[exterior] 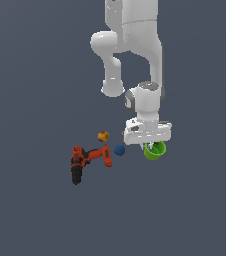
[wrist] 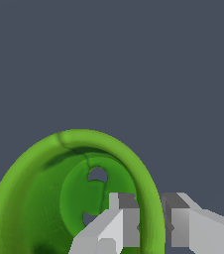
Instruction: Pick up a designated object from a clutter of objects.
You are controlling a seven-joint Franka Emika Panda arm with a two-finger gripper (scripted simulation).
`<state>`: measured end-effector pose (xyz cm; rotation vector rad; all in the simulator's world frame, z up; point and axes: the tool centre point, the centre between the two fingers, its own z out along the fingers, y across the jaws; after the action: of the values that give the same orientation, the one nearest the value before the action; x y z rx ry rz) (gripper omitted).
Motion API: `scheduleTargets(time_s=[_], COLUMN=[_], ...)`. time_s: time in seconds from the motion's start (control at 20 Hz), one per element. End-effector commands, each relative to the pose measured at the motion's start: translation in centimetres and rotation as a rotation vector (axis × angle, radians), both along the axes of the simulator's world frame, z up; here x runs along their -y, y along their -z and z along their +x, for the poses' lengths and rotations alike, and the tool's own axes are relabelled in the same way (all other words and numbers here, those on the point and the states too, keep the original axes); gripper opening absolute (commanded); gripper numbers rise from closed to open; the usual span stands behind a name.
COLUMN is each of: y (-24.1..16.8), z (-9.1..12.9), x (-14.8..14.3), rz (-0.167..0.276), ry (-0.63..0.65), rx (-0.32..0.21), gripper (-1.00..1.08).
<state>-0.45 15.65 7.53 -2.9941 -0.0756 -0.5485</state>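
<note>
The lime-green cup (exterior: 156,151) hangs tilted right under my gripper (exterior: 150,146), at the exterior view's right of the clutter. In the wrist view the cup (wrist: 34,198) fills the lower part of the picture with its open mouth facing the camera. My gripper (wrist: 151,225) straddles the cup's rim wall. One finger (wrist: 126,218) is inside the cup and the other is outside. Both press against the wall, so the gripper is shut on the cup.
An orange-and-black drill (exterior: 87,159) lies to the exterior view's left. A small blue ball (exterior: 119,149) sits between the drill and the cup. A red-yellow ball (exterior: 103,136) lies behind the blue ball. The scissors are almost wholly hidden behind the hand. The floor is plain grey.
</note>
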Motion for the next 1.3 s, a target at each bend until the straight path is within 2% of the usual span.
scheduleTargets(time_s=[0.0,0.45,1.25], y=[-0.9,-6.4,-21.2], z=[0.3,1.6,5.2], x=[0.2,1.7,5.3], rz=[0.001,-0.002,0.002], ry=[0.001,0.0,-0.003], rx=[0.003,0.004,0.004], gripper=[-1.0,-1.0,-1.0])
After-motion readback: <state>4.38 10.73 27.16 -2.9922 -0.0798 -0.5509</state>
